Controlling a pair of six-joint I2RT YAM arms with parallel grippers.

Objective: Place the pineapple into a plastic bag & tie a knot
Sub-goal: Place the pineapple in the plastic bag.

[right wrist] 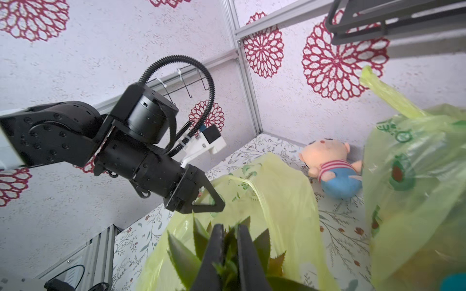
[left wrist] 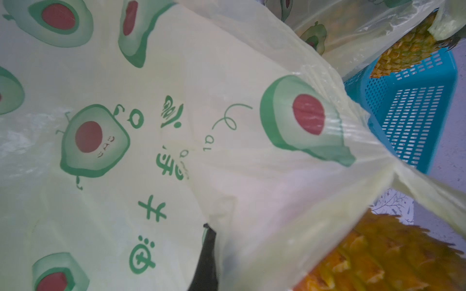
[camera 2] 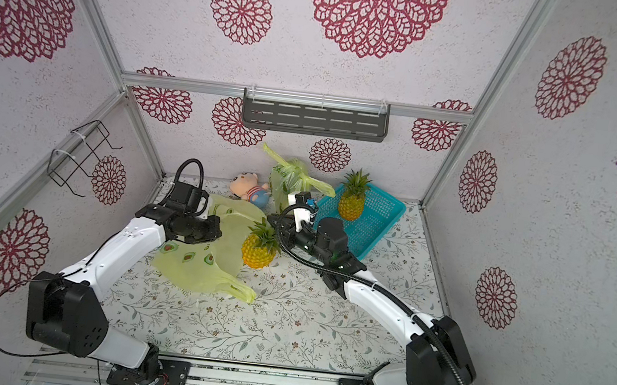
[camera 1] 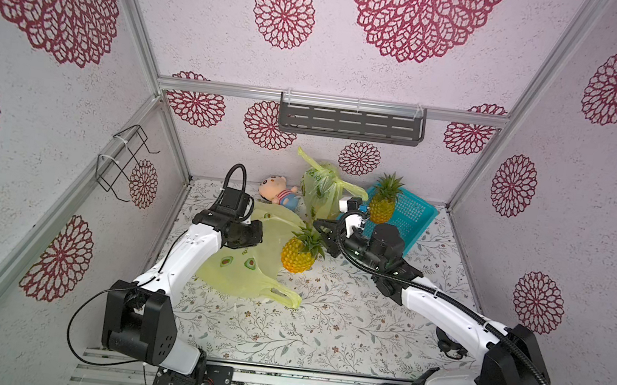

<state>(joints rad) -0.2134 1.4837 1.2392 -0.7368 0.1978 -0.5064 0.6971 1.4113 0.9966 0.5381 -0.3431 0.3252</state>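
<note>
Here the right gripper [right wrist: 230,236] is clamped on the leaves of the pineapple [camera 1: 297,257] by the bag [camera 1: 249,279], whose raised edge the left gripper [right wrist: 218,202] pinches, jaws together

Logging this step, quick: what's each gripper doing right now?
Left gripper: closed, pinching the plastic bag at its edge.
Right gripper: closed on the pineapple, gripping its leafy crown.

Plush doll [camera 1: 277,193], blue basket [camera 1: 413,213], grey wall shelf [camera 1: 350,124], wire rack [camera 1: 124,162]
</note>
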